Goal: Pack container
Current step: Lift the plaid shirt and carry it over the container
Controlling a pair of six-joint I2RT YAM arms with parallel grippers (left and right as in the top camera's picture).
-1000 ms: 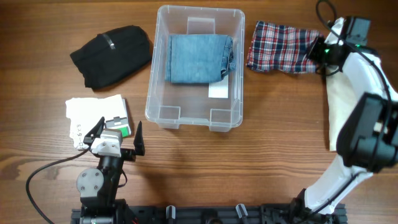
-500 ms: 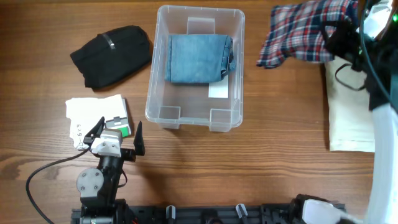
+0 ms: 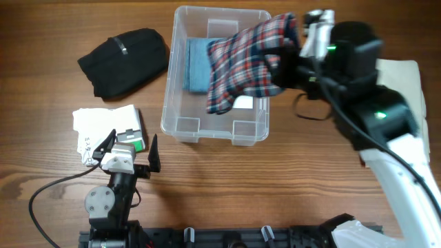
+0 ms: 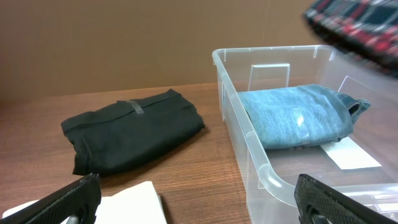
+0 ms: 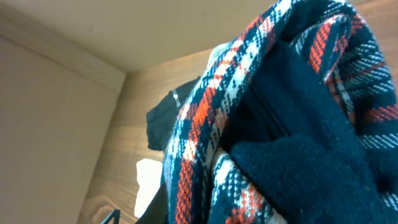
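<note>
Showing wooden table (image 3: pixel 275 186) (brown planks), container (image 3: pixel 167 103) on it, tan wall (image 4: pixel 124 43)

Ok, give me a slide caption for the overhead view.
Right arm holds plaid garment above the container, folded denim inside; left fingers open.

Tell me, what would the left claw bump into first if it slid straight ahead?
Probably the clear container ahead of the left gripper's right finger, unless it passes above; left of that lies the black garment.
</note>
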